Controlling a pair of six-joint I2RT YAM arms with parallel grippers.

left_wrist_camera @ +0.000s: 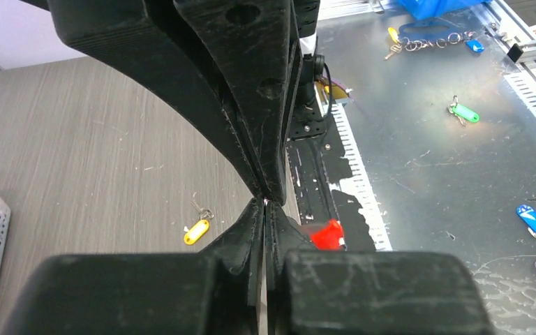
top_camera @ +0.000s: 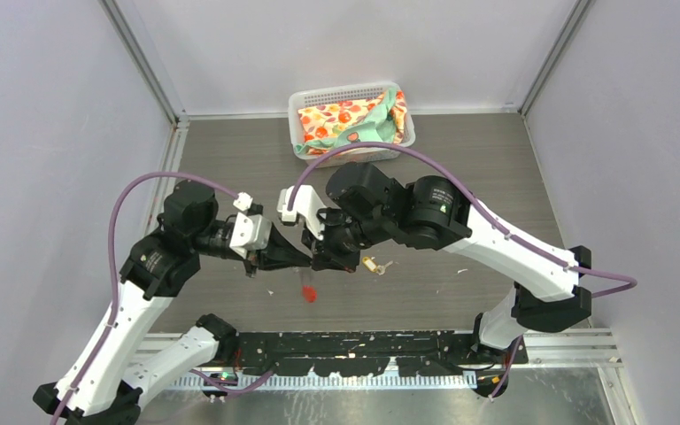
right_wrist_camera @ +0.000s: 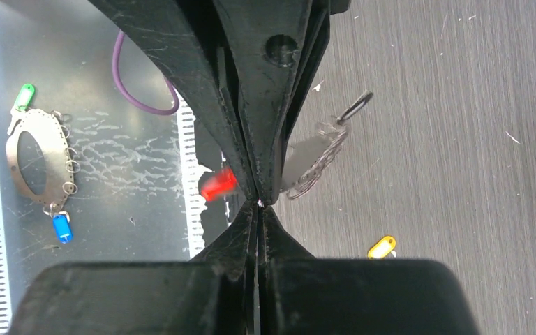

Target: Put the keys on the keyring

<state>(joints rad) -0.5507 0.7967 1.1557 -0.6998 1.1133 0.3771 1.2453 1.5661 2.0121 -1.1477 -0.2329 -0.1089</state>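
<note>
My left gripper [top_camera: 304, 259] and right gripper [top_camera: 320, 262] meet tip to tip above the table, both shut. A thin glint of metal shows where the tips touch. The keyring hangs there: its red tag [top_camera: 308, 294] dangles below the tips, and its silver loops [right_wrist_camera: 317, 159] swing blurred beside them in the right wrist view. That red tag [left_wrist_camera: 326, 234] also shows in the left wrist view, behind my left gripper [left_wrist_camera: 265, 204]. In its own view my right gripper [right_wrist_camera: 259, 202] is pinched tight. A yellow key [top_camera: 370, 263] with a small silver ring lies on the table right of the tips. The black-headed key is not clearly seen.
A white basket [top_camera: 351, 115] holding patterned cloth stands at the back. A black rail [top_camera: 363, 341] runs along the near edge. On the metal plate beyond it lie other rings with a green tag [left_wrist_camera: 465, 112] and a blue tag [right_wrist_camera: 61, 228].
</note>
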